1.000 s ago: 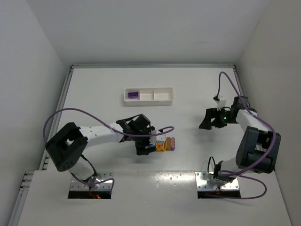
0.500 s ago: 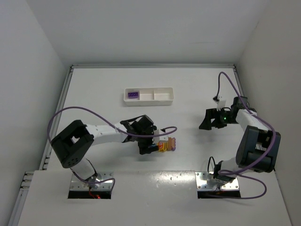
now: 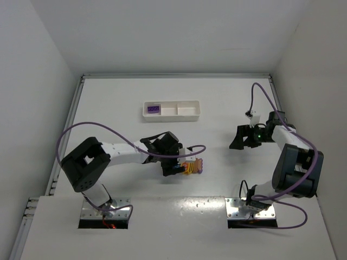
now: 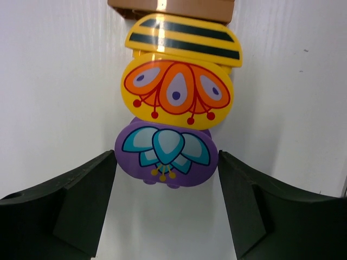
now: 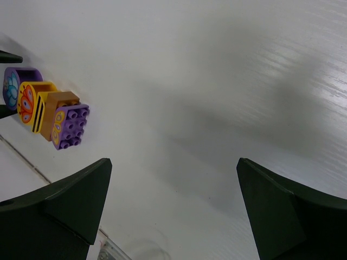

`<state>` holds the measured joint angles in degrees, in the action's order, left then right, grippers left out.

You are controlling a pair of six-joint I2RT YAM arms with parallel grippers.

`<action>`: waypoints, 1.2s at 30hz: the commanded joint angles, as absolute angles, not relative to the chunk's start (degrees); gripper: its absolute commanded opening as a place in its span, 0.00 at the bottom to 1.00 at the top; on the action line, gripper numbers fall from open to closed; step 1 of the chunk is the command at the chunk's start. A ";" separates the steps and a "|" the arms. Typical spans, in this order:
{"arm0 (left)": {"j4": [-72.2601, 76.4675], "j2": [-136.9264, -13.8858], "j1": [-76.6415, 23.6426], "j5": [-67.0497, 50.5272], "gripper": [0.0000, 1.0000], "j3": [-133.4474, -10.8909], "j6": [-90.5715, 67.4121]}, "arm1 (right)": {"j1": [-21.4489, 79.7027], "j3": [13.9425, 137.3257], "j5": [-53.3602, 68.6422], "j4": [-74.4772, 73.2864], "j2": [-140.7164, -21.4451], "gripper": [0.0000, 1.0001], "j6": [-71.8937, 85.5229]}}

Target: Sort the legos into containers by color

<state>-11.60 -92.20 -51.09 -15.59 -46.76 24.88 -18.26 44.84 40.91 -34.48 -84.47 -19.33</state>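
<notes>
A row of touching legos lies on the table: a purple flower-printed brick (image 4: 166, 154), an orange-yellow one (image 4: 177, 95), a yellow striped one (image 4: 184, 40) and a brown one (image 4: 171, 8). From above they form one small cluster (image 3: 192, 168). My left gripper (image 4: 166, 181) (image 3: 173, 167) is open, its fingertips flanking the purple brick's sides, close to or just touching it. The white tray (image 3: 187, 115) holds a purple lego (image 3: 154, 109) in its left compartment. My right gripper (image 5: 173, 179) (image 3: 237, 138) hangs open and empty, far right of the cluster.
In the right wrist view the same row shows at the left edge, ending in a purple studded brick (image 5: 70, 127). White walls enclose the table on three sides. The arm bases' mounting plates (image 3: 105, 212) sit at the near edge.
My left gripper has slid right toward the lego cluster, so its fingertips now reach the purple brick. The right arm and the tray have not moved.
</notes>
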 commanded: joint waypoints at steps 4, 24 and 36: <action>-11.43 -93.16 -51.86 -20.21 0.81 -49.75 27.33 | -18.46 46.93 41.75 -34.45 -85.17 0.99 -20.13; -12.48 -94.75 -51.86 -21.80 0.56 -50.89 27.34 | -18.46 46.93 42.28 -34.45 -85.17 0.99 -20.65; -6.42 -89.30 -51.86 -7.93 0.29 -45.88 20.04 | -15.48 49.65 49.57 -36.04 -88.24 0.99 -18.81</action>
